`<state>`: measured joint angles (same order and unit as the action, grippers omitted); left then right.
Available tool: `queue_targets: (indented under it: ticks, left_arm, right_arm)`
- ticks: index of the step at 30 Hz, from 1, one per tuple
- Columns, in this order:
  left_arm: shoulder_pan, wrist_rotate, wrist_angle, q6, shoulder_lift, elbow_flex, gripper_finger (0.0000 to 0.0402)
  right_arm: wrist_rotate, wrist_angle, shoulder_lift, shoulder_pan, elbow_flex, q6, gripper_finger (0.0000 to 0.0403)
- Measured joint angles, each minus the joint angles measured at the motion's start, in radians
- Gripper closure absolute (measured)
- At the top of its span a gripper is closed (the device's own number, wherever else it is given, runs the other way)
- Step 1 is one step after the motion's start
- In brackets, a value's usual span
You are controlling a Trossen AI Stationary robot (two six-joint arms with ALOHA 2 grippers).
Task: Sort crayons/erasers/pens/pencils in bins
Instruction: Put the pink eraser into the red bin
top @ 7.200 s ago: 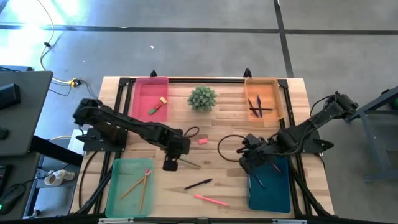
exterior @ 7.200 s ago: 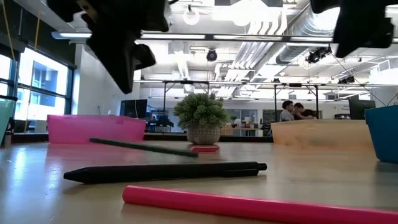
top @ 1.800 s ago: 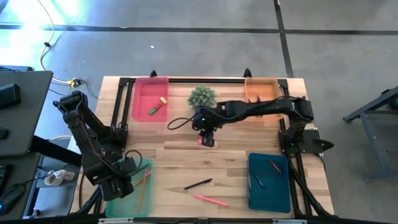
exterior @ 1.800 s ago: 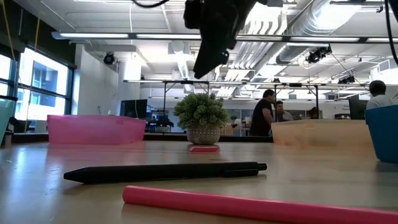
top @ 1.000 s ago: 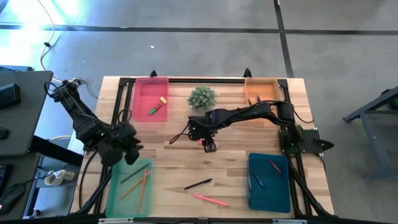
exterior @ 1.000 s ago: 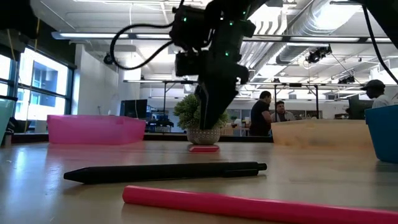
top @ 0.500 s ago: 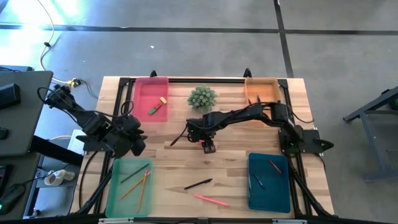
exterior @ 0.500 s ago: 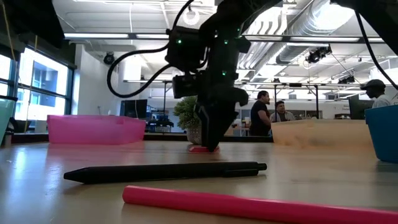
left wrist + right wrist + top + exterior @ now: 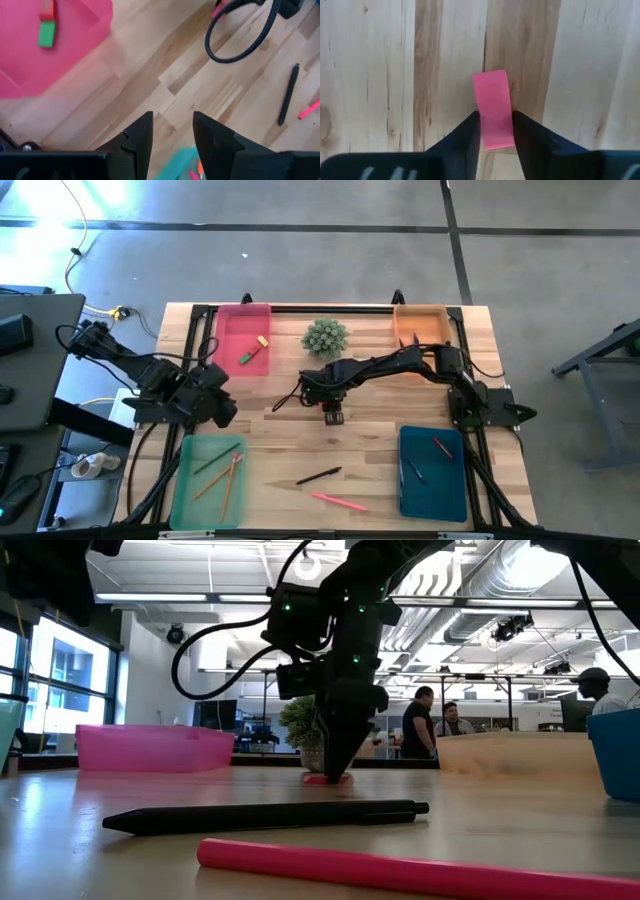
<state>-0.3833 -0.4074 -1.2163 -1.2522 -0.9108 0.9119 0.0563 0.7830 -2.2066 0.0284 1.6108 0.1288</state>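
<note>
A small pink eraser (image 9: 493, 107) lies flat on the wood at the table's middle, in front of the potted plant. My right gripper (image 9: 332, 416) points down over it and is closing on it; the low view shows the fingertips at table level (image 9: 333, 774). My left gripper (image 9: 221, 411) hovers open and empty at the table's left, between the pink bin (image 9: 228, 358) and the green bin (image 9: 190, 490). A black pen (image 9: 318, 476) and a pink pencil (image 9: 338, 501) lie on the table nearer the front edge. My right gripper is about to pinch the pink eraser between its two fingers, which sit at its two long sides (image 9: 482, 125) close to one end. The fingers come from above, pointing down, and lie across the eraser. The eraser rests flat on the table.
The pink bin holds a green and a yellowish eraser (image 9: 251, 351). The orange bin (image 9: 437, 320) holds pens, the teal bin (image 9: 450, 490) holds crayons, and the green bin holds pencils. A potted plant (image 9: 325, 337) stands just behind my right gripper. A black cable (image 9: 290, 397) loops beside it.
My right gripper has come down from above the pink eraser until its fingertips are at the table around it. My left arm has swung a little toward the table's far edge, away from the green bin.
</note>
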Motion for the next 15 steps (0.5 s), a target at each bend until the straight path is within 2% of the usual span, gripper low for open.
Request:
queue_targets:
  ticks: [8, 15]
  left_arm:
    - [0.045, 0.061, 0.000, 0.000, 0.000, 0.000, 0.0273]
    - [0.049, 0.100, 0.000, 0.054, 0.000, 0.000, 0.0273]
  right_arm:
    - [-0.002, -0.001, 0.000, 0.000, -0.001, 0.001, 0.0353]
    - [0.003, 0.000, 0.000, 0.000, -0.002, 0.002, 0.0366]
